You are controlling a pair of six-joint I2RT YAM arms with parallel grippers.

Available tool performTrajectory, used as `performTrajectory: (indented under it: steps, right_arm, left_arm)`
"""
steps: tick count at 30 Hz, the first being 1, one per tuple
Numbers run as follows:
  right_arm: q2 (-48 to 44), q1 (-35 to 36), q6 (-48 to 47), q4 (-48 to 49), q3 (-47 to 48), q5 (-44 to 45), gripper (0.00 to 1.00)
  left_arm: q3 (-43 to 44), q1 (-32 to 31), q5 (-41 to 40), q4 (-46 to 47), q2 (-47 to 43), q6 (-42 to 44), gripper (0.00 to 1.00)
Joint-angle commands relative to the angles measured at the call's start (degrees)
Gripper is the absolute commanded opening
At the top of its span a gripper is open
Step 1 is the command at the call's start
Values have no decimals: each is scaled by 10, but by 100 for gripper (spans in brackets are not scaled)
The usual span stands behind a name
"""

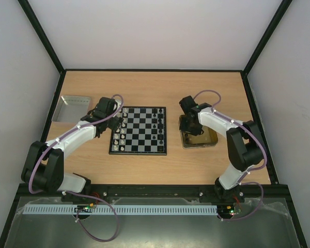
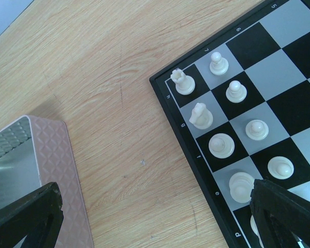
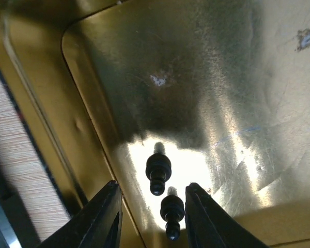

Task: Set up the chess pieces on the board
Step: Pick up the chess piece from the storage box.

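Look to two black pawns (image 3: 158, 173) standing upright in the yellow tray (image 3: 41, 103) near the right edge of the table (image 1: 144, 88), long axes along the fingers' length, one just ahead of the right gripper (image 3: 153, 188) and one between its spread, empty jaws. Judge the right arm far the nearer, needing only to drop and close across a stem. Note the board (image 1: 137, 152) at mid-table, white pieces (image 2: 196, 116) ranked along its left side, with the left gripper (image 2: 156, 188) wide open and empty above that side and the silver tray (image 2: 46, 155) beyond, toward the left edge.
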Motion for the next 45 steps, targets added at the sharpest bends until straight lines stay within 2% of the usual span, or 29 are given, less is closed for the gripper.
performTrajectory:
  steps: [1, 9, 13, 22, 27, 38, 45]
  right_arm:
    - [-13, -11, 7, 24, -16, -5, 34]
    - [-27, -21, 1, 30, -28, -26, 33]
    - [-22, -20, 13, 59, -55, -57, 29]
    - [-21, -20, 23, 89, -80, -58, 23]
    - [-13, -21, 22, 95, -84, -51, 19]
    - [-29, -25, 21, 73, -73, -18, 3]
    - [-69, -25, 13, 30, -40, 34, 2]
  left_arm:
    - [7, -2, -8, -7, 13, -2, 99]
    - [16, -3, -23, -10, 46, -4, 99]
    - [20, -3, -28, -14, 56, -6, 99]
    - [20, -3, -46, -21, 68, -8, 99]
    - [28, -3, -48, -20, 99, -8, 99]
    - [28, -4, -45, -14, 107, -5, 99]
    - [28, -4, -40, -18, 92, -5, 99]
